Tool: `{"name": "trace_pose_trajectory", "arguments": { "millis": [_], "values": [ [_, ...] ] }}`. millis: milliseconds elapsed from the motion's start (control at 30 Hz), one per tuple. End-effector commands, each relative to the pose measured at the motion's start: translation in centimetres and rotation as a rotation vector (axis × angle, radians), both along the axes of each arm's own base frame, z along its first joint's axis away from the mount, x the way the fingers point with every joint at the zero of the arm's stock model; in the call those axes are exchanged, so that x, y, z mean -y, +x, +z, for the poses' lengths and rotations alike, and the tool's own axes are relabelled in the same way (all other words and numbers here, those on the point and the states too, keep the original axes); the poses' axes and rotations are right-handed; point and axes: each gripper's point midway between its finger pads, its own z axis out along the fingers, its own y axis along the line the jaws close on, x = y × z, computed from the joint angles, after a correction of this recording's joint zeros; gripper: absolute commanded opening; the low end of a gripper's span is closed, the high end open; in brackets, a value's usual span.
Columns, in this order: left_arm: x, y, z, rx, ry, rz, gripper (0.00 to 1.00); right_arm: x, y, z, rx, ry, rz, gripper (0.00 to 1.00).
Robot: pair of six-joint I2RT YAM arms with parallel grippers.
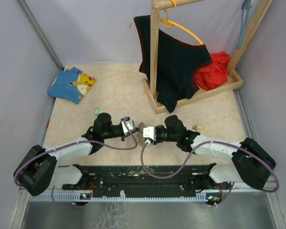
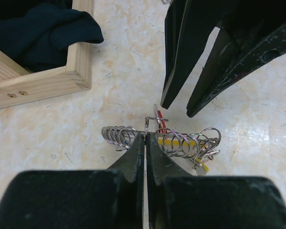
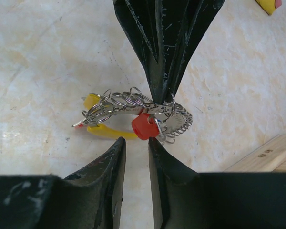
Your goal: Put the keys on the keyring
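The keyring (image 3: pixel 133 112), a metal ring with many small silver rings, yellow parts and a red tag (image 3: pixel 145 127), hangs just above the table between my two grippers. My left gripper (image 2: pixel 145 136) is shut on the keyring's metal bar (image 2: pixel 181 142), and its black fingers (image 3: pixel 162 71) come down from the top of the right wrist view. My right gripper (image 3: pixel 136 143) is open and empty, its tips just short of the red tag. In the top view the two grippers meet at the keyring (image 1: pixel 142 129). A loose key with a yellowish head (image 1: pixel 198 127) lies to the right. A small green tag (image 1: pixel 96 111) lies to the left.
A wooden clothes rack (image 1: pixel 155 57) stands at the back right, with a black top (image 1: pixel 176 67) on an orange hanger (image 1: pixel 183 26) and a red cloth (image 1: pixel 213 71) on its base. A blue and yellow garment (image 1: pixel 72 84) lies at the back left. The rack's base corner (image 2: pixel 62 81) is close by.
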Motion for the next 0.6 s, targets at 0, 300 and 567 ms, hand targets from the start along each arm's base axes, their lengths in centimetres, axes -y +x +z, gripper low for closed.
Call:
{"name": "trace_pose_trajectory", "arguments": {
  "millis": [0,300,567],
  "values": [
    [0.2,0.1,1.8,0.048,-0.054,-0.011,0.01,-0.5,0.2,2.3,0.009,0.094,-0.014,0.30],
    [0.2,0.3,1.8,0.050,-0.059,-0.004,0.01,-1.2,0.7,5.9,0.009,0.313,-0.060,0.39],
    [0.1,0.3,1.9,0.055,-0.063,0.004,0.01,-1.4,1.5,5.1,-0.020,0.367,-0.101,0.39]
  ]
}}
